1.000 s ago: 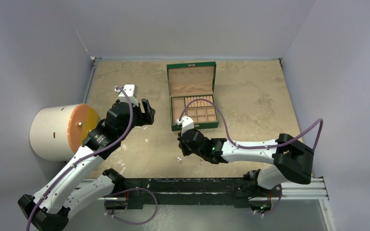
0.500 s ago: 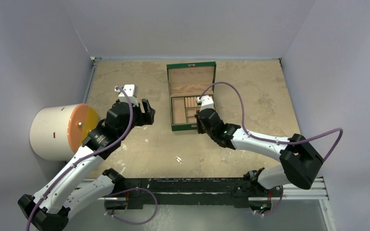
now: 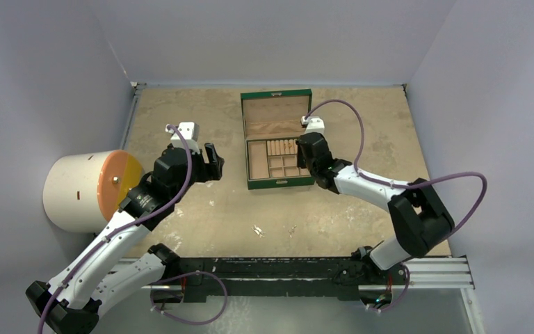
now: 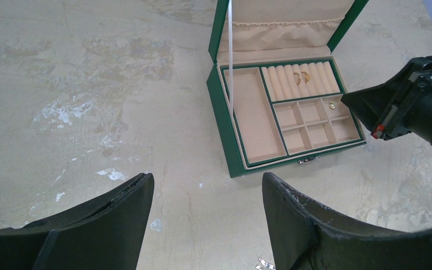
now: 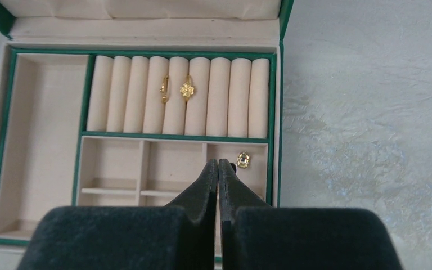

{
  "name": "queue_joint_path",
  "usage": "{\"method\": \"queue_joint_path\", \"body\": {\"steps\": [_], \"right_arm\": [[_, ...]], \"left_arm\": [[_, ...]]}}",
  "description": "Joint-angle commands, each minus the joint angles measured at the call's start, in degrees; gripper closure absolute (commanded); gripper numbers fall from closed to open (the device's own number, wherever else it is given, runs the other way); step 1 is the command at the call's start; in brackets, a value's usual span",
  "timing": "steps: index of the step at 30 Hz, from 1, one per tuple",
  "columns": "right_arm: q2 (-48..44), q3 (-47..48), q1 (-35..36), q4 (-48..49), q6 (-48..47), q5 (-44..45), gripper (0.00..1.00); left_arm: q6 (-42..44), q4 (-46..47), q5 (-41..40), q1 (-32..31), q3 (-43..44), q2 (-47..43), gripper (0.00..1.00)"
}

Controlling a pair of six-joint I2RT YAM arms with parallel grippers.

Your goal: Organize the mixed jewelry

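The surface is a mottled tan table (image 3: 201, 118), scuffed white in patches and enclosed by pale grey walls (image 3: 264, 35). A green box (image 3: 278, 184) stands open at its middle. A white drum (image 3: 76, 191) with an orange face lies well left of the box.

Right gripper (image 5: 218, 166): fingers pressed together with nothing visible between them, poised over the box's small compartments at its right side.

Left gripper (image 4: 206, 179): spread wide, empty, left of the box.

Jewelry: two gold pieces (image 5: 187, 90) sit on the box's ring rolls. One gold stud (image 5: 243, 160) is in its far-right small compartment. Silvery pieces (image 3: 257, 229) lie loose on the table in front of the box.
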Motion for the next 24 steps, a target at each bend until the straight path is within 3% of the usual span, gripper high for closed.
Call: {"method": "queue_joint_path", "body": {"steps": [1,11,24], "right_arm": [[2.9,3.3,-1.5,4.6,0.1,-0.9,1.00],[8.5,4.7,-3.4,5.7,2.4,-3.4,1.00],[4.6,0.5,-3.5,5.6,4.1,-5.8,1.00]], "left_arm": [[1.0,1.6,-0.1,0.5,0.3,-0.1,0.30],[1.1,1.5,-0.2,0.5,0.3,-0.1,0.30],[1.1,1.4,-0.3,0.6,0.3,-0.6,0.30]]}}
